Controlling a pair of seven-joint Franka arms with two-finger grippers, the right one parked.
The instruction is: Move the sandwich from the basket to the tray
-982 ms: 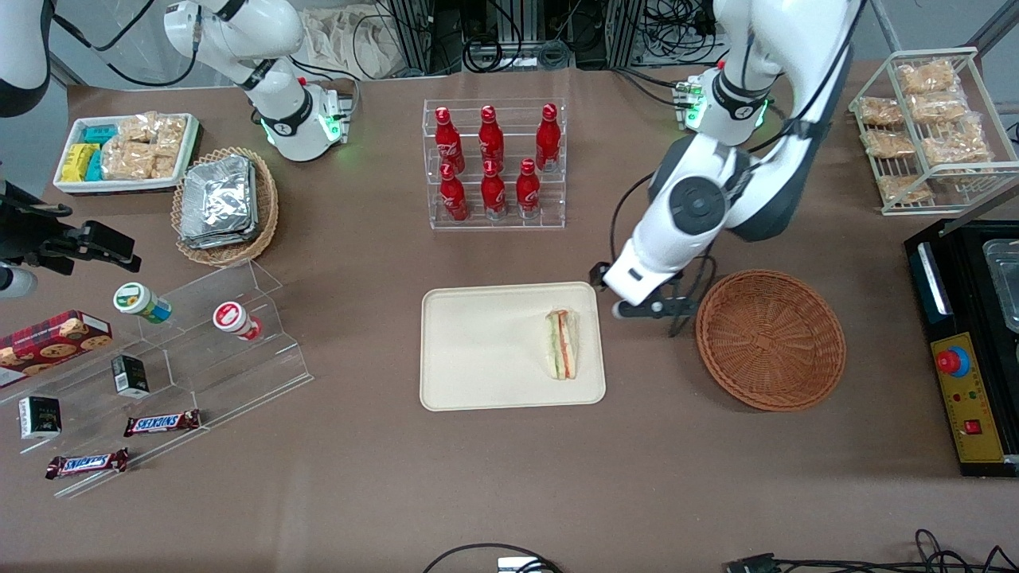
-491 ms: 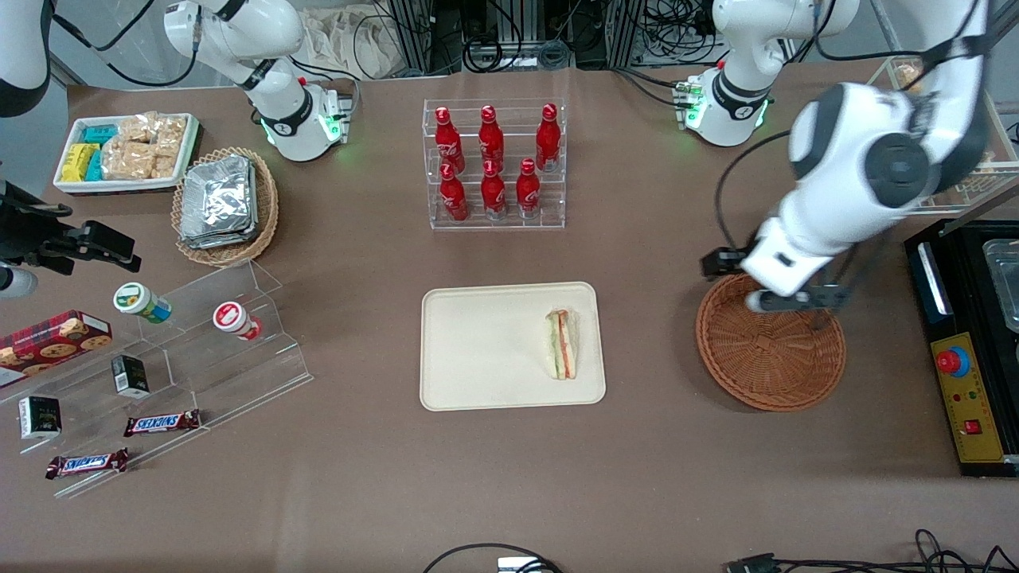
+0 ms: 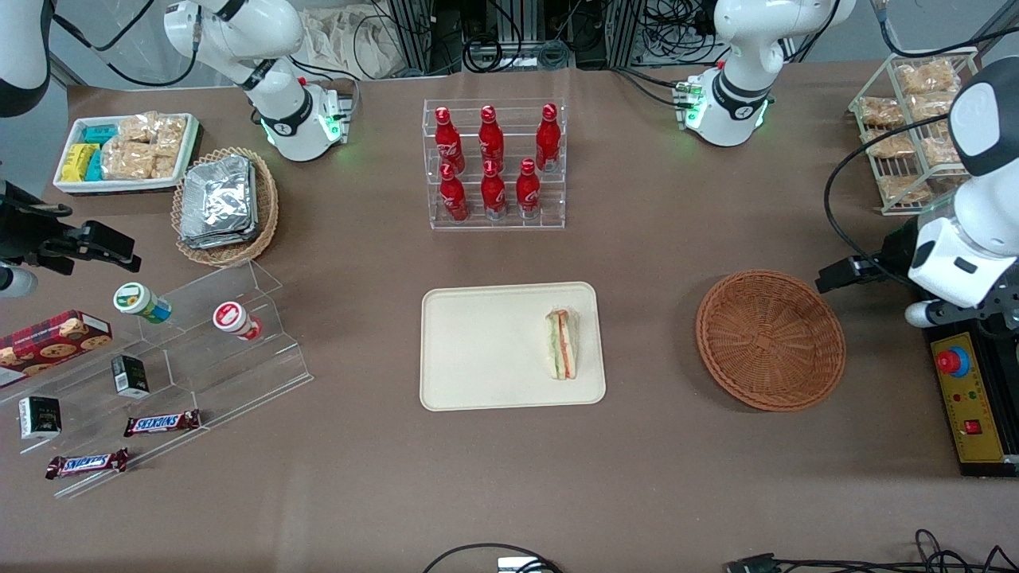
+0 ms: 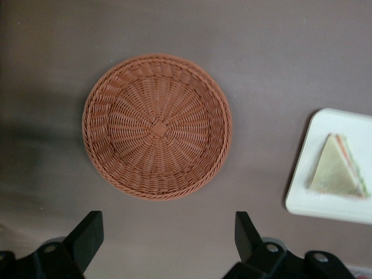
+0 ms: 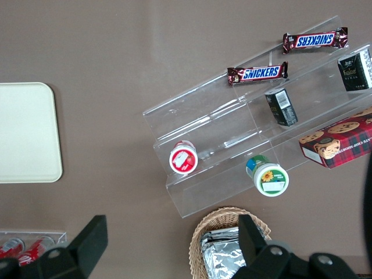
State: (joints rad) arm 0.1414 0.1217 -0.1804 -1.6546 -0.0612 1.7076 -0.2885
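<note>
The sandwich (image 3: 562,344) lies on the tray (image 3: 478,350) at mid-frame, by its edge nearest the basket (image 3: 770,340), which sits well apart toward the working arm's end; the gripper (image 3: 931,312), fingers spread, hangs at the frame's right edge, beside the basket

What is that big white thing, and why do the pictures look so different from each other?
The white thing is a robot arm. Its claw, the gripper, is open and holds nothing; it hangs up high, at the working arm's end of the table. One picture looks down at the whole table. Another comes from a camera on that arm's wrist, so you see its two black fingers. A third comes from the parked arm's wrist.

On the brown table a wrapped sandwich lies on a cream tray. Beside the tray sits a round brown basket with nothing in it. There are also red bottles and chocolate bars.
</note>
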